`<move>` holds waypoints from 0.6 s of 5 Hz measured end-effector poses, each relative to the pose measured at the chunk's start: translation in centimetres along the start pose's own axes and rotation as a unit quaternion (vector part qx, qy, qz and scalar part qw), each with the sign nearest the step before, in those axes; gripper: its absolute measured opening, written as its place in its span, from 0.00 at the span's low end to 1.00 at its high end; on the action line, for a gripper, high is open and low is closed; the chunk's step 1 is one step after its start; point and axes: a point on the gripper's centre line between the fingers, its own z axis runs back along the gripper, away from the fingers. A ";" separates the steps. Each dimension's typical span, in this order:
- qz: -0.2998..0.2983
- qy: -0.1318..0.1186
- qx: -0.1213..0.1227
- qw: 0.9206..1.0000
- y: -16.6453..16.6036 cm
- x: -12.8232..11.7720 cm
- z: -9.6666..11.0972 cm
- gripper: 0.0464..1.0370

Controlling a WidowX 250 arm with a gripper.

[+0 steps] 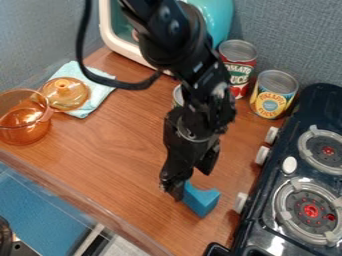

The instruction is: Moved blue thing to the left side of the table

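Observation:
The black gripper (184, 170) hangs down over the lower middle of the wooden table, right of its centre. Directly by its lower end is the blue thing (203, 200), a small angular block. The block's upper left part is close against the gripper and partly hidden by it, while its lower right part shows. The gripper is not holding the block.
The black stove (267, 200) with white knobs borders the table (107, 150) on the right. Cans (273, 94) and a turquoise-and-white appliance (120, 42) stand at the back. An amber pot (25, 122) and its lid (65, 94), on a light blue cloth (97, 95), are at the left.

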 end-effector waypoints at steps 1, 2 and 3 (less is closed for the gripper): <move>-0.010 -0.003 0.011 1.000 0.3 -0.4 -1.1 0.91; -0.013 0.010 0.013 1.000 0.4 -0.6 -1.7 0.61; -0.005 0.002 0.005 1.000 0.3 -0.1 -1.8 0.31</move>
